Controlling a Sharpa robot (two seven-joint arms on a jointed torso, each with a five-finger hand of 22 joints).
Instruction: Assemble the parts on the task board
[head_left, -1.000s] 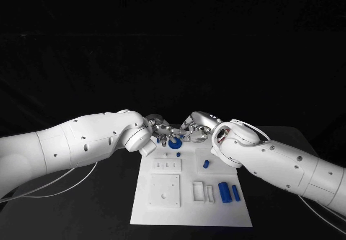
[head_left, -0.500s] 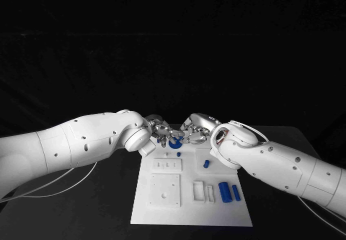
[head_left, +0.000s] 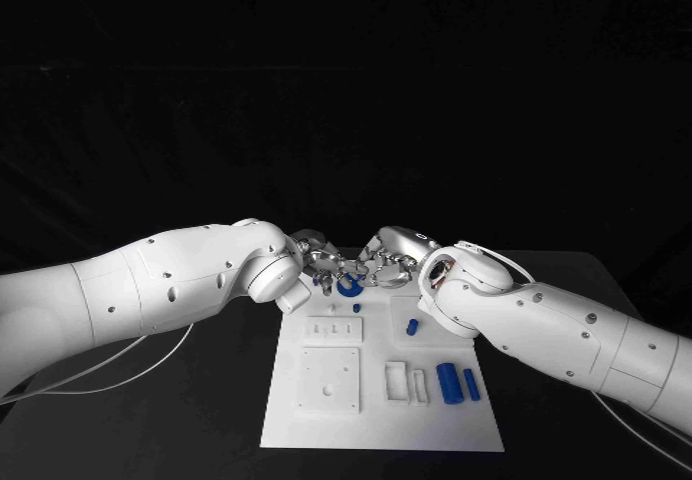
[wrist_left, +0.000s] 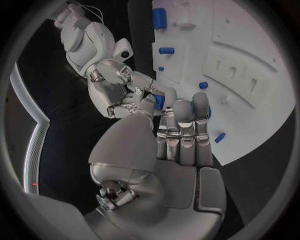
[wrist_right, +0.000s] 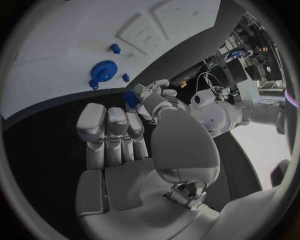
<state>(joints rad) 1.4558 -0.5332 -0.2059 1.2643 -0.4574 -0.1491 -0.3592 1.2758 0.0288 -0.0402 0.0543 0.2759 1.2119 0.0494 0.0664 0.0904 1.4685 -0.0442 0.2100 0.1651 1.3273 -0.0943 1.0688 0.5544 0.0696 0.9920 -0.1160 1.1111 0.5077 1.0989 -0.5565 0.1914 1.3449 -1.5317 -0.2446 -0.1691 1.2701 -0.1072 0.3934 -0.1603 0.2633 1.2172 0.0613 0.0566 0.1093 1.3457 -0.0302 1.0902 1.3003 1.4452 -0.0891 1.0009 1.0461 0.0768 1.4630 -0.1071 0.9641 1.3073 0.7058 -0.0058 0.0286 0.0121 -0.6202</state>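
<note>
Blue round gear part sits at the white task board's far edge, between both hands; whether left hand or right hand fingers grasp it, I cannot tell; seat it squarely, gently

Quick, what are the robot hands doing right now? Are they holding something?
Left robot hand: pinching a small blue part at its fingertips.
Right robot hand: close beside that part; cannot tell whether it grips anything.
</note>
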